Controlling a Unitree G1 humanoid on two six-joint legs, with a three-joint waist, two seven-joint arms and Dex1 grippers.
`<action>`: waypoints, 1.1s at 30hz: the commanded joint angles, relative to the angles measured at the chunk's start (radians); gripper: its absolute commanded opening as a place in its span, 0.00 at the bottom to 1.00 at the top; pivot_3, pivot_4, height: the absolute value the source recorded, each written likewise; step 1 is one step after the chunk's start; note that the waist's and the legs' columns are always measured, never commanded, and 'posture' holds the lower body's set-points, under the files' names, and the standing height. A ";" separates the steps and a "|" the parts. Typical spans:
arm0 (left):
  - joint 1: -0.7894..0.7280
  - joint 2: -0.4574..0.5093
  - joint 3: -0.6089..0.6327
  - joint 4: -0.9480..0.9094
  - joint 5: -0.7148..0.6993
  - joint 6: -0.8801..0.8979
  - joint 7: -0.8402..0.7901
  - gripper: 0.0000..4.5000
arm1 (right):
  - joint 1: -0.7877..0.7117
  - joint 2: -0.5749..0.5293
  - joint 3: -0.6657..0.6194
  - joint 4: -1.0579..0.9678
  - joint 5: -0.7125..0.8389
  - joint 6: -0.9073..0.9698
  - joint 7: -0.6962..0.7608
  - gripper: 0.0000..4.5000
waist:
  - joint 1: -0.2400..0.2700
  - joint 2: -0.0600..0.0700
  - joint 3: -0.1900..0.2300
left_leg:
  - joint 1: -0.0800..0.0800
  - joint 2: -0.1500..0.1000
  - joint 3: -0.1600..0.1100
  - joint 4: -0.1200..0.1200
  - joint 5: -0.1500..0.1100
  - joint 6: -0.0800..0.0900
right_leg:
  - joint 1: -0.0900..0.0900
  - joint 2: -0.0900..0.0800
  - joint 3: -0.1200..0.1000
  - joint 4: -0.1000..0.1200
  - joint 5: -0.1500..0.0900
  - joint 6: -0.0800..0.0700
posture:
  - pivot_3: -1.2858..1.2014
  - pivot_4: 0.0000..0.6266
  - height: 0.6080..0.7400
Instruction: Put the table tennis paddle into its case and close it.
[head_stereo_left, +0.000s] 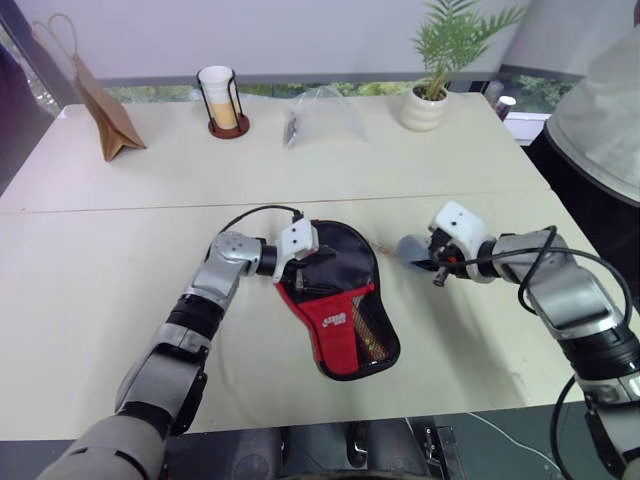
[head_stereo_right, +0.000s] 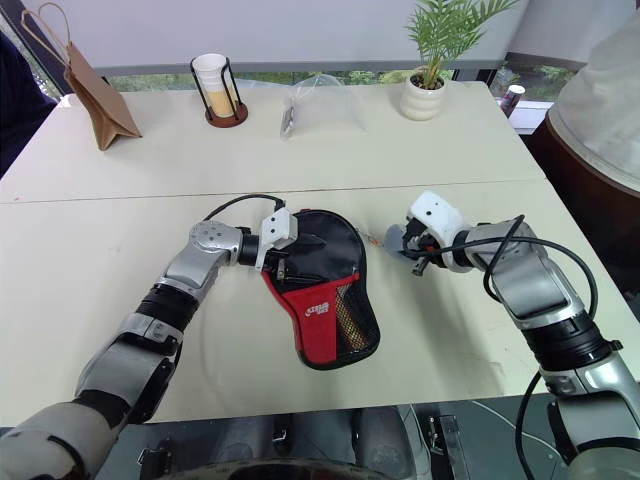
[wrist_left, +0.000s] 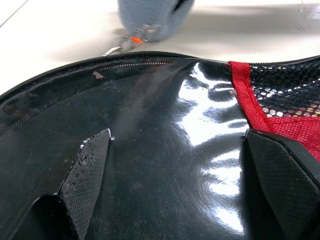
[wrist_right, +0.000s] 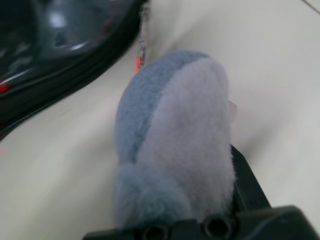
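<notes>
Case (head_stereo_left: 340, 310) lies flat on the bench (head_stereo_left: 100, 290), mid-front, round black end away from the robot, red panel with white logo and mesh pocket toward it. Paddle not separately visible; can't tell from outside whether it sits inside the case. Left gripper (head_stereo_left: 305, 262) rests over the round black end of the case, coming in from the case's left side, fingers (wrist_left: 85, 175) spread wide and released, both lying against the glossy black fabric in the left wrist view, nothing pinched between them. Red seam and mesh edge sit just beside one finger there. Right gripper (head_stereo_left: 425, 256) is to the right of the case, a bit apart from its edge, fingers clenched on a small grey plush charm (wrist_right: 175, 135). Charm hangs on a short metal link with an orange tag (wrist_right: 139, 62) that runs to the case's rim, so it looks like the zip pull; the zip's exact position is too small to tell. Charm is just above the bench, close to the case's upper right edge. Back of the bench: brown paper bag (head_stereo_left: 105, 115) at far left, cup in a black wire holder (head_stereo_left: 222, 100), clear plastic bag (head_stereo_left: 320, 115), potted plant in a white pot (head_stereo_left: 430, 90). A large light fabric-covered piece of furniture is at the right edge.
</notes>
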 joint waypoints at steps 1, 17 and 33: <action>0.021 0.020 -0.049 0.084 0.066 0.001 0.010 1.00 | 0.041 -0.044 -0.011 -0.102 -0.008 0.000 0.010 0.06 | 0.001 0.000 0.000 | 0.000 0.000 0.000 0.000 0.000 0.000 | 0.000 0.000 0.000 0.000 0.000 0.000 | 0.52 0.24 1.00; 0.006 0.013 -0.062 0.136 0.079 -0.027 0.014 1.00 | 0.322 -0.260 -0.139 -0.375 0.044 0.002 0.089 0.06 | 0.004 -0.001 -0.005 | 0.001 0.000 -0.001 0.000 0.000 0.000 | 0.002 0.000 0.000 -0.002 -0.002 -0.003 | 0.52 0.24 1.00; 0.003 0.003 -0.078 0.146 0.078 -0.032 0.015 1.00 | 0.652 -0.420 -0.312 -0.525 0.094 -0.212 0.236 0.06 | 0.027 -0.002 -0.006 | 0.001 -0.001 -0.001 0.000 0.000 0.000 | 0.003 -0.001 0.000 -0.004 -0.003 -0.003 | 0.52 0.24 1.00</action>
